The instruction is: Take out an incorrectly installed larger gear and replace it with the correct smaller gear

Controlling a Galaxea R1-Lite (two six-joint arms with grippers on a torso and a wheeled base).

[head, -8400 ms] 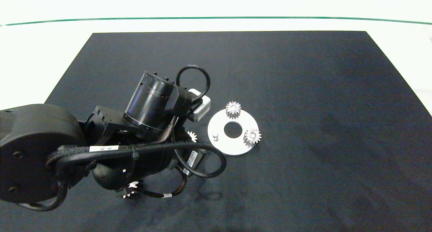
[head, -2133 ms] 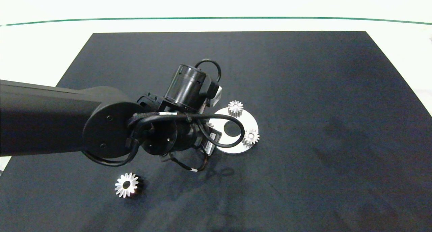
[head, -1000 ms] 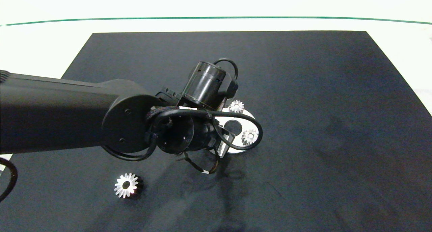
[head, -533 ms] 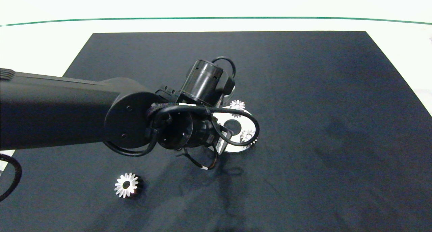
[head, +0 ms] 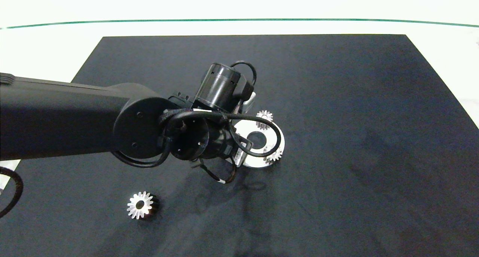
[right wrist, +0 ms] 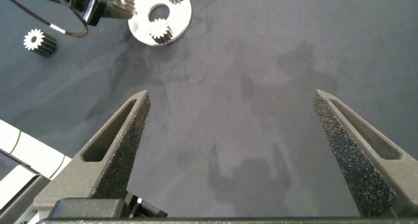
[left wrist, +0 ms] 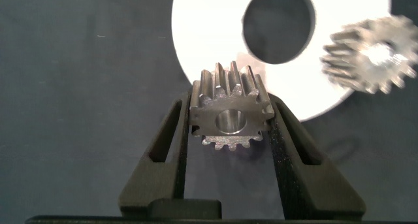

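Note:
My left gripper (left wrist: 228, 105) is shut on the smaller gear (left wrist: 230, 118), a silver spur gear with a round centre hole, held just above the near rim of the white round plate (left wrist: 209, 28). In the head view the left arm (head: 209, 111) covers that gripper and part of the plate (head: 244, 129). The larger gear (head: 140, 205) lies flat on the black mat at the front left, also seen as the larger gear (right wrist: 36, 40) in the right wrist view. My right gripper (right wrist: 235, 145) hangs open high over the mat, away from the plate (right wrist: 179, 15).
Two other small gears sit on the plate, one at its far edge (head: 264, 116) and one at its right edge (head: 273, 156). The black mat (head: 355, 118) lies on a white table, with bare mat to the right of the plate.
The left arm has carried the smaller gear from the mat left of the plate to over the plate. The larger gear, once hidden under the arm, now shows and lies still.

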